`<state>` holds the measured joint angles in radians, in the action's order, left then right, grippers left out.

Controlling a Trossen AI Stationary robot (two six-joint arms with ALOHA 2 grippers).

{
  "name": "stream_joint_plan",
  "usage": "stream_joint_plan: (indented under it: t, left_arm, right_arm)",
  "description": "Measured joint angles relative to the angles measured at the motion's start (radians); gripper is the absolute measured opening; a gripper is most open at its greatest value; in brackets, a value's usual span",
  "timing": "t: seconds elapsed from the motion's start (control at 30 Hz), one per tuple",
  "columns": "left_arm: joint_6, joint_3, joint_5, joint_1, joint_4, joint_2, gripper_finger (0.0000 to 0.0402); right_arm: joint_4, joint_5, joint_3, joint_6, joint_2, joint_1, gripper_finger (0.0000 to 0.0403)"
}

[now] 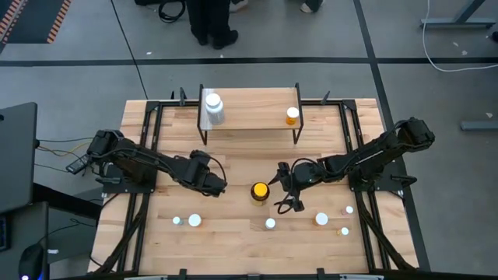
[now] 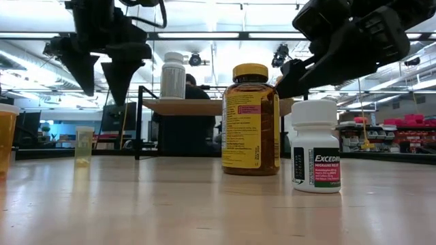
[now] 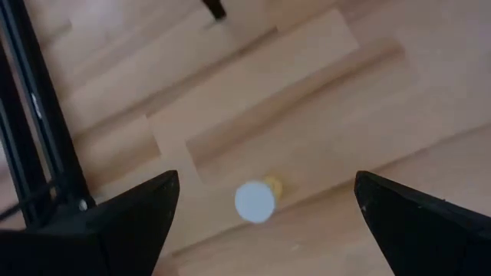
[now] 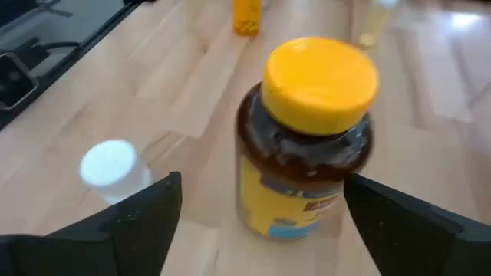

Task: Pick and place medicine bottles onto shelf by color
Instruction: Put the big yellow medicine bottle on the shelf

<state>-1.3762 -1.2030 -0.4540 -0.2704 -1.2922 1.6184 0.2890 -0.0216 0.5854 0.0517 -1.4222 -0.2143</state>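
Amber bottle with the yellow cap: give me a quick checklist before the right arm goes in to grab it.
1. Right gripper open: ok, fingers spread wide in the right wrist view.
2. Amber bottle upright: ok, yellow cap on top.
3. Bottle lined up between the fingers: ok in the right wrist view.
4. Fingers around the bottle: not ok, still short of it.
5. Shelf has room: ok, only a white bottle and an orange bottle at its ends.
6. Left gripper out of the way: ok, open, on the bottle's far side.
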Motion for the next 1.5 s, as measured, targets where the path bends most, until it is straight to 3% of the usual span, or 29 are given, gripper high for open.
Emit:
stream_joint_plan:
  t: [0.13, 0.3, 0.6, 0.7, 0.77, 1.2, 1.33, 1.5]
  left_arm:
    - [0.000, 0.000, -0.017, -0.004, 0.001, 0.000, 0.0400]
    - [-0.004, 0.000, -0.029, -0.025, 0.042, -0.001, 0.0400]
    - [-0.008, 0.000, -0.146, -0.066, 0.160, -0.001, 0.0400]
    - [-0.008, 0.000, -0.229, -0.086, 0.174, -0.001, 0.0400]
    - [0.001, 0.000, -0.264, -0.092, 0.180, -0.001, 0.0400]
    - [0.034, 0.000, -0.257, -0.087, 0.176, -0.003, 0.0400]
    - [0.035, 0.000, -0.271, -0.088, 0.182, -0.003, 0.0400]
    - [0.026, 0.000, -0.280, -0.087, 0.185, -0.003, 0.0400]
  right_arm:
    - [0.057, 0.066, 0.000, -0.006, 0.000, 0.000, 0.0391]
    - [0.191, 0.073, 0.000, -0.079, 0.000, -0.003, 0.0393]
    - [0.176, 0.088, 0.000, -0.178, 0.000, -0.022, 0.0382]
    - [0.192, 0.152, 0.000, -0.167, -0.004, -0.038, 0.0380]
    - [0.202, 0.188, 0.000, -0.157, -0.022, -0.041, 0.0380]
    - [0.523, 0.222, 0.000, -0.174, -0.265, -0.035, 0.0378]
    - [0.541, 0.238, 0.000, -0.187, -0.276, -0.036, 0.0362]
    - [0.550, 0.239, 0.000, -0.185, -0.275, -0.036, 0.0313]
